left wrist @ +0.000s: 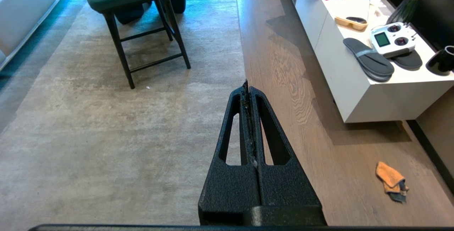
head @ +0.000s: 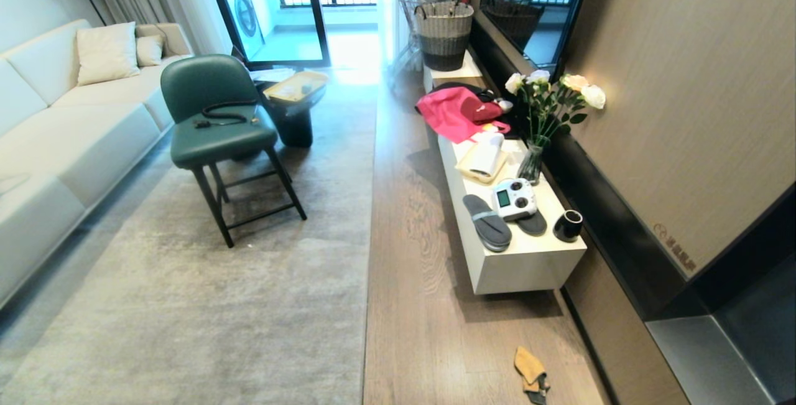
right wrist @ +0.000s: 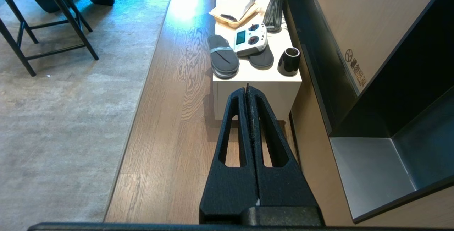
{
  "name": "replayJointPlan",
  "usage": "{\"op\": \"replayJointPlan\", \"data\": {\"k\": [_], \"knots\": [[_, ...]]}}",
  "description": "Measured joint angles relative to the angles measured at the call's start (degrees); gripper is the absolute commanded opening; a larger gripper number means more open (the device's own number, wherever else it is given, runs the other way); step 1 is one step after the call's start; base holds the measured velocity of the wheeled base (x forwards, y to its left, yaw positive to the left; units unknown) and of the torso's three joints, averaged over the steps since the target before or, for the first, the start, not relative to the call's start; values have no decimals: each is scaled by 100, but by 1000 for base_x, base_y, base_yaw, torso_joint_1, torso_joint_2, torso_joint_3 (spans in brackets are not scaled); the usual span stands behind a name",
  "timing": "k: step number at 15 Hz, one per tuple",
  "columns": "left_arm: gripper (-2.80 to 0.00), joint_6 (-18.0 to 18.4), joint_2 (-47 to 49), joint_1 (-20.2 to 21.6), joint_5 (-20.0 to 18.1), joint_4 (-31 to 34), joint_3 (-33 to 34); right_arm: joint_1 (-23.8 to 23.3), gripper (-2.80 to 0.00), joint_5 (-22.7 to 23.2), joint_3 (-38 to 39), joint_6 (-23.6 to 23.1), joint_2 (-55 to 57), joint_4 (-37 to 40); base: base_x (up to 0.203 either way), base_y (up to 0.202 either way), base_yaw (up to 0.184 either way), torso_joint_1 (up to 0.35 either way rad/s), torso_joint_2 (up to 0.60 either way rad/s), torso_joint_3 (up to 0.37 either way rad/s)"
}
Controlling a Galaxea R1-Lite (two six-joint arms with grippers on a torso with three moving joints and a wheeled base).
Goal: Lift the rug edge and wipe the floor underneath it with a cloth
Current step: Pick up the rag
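The rug edge runs straight down the middle of the head view, where the pale grey rug meets the brown wood floor. It lies flat. The mustard-tan cloth lies crumpled on the floor near the bottom, close to the wall; the left wrist view shows this cloth too. Neither arm shows in the head view. My left gripper is shut and empty, held above the rug edge. My right gripper is shut and empty, over the floor before the white cabinet.
A low white cabinet along the right wall carries slippers, a remote controller, a black cup, a vase of flowers and pink fabric. A green chair stands on the rug, with a sofa at left and a dark side table behind.
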Motion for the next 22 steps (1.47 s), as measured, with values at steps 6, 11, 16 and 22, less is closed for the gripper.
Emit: {"op": "replayJointPlan", "data": {"k": [6, 11, 16, 22], "knots": [[-280, 5, 0, 0, 3, -2, 0, 0, -280, 0, 0, 43, 0, -2, 0, 0, 0, -29, 52, 34], [-280, 5, 0, 0, 2, -2, 0, 0, -280, -6, 0, 67, 0, 2, 0, 0, 0, -127, 310, 171], [-280, 2, 0, -5, 2, 0, 0, 0, -280, -9, 0, 78, 0, 2, 0, 0, 0, -131, 320, 188], [-280, 5, 0, 0, 2, -2, 0, 0, -280, -13, 0, 70, 0, 2, 0, 0, 0, -134, 348, 209]]}}
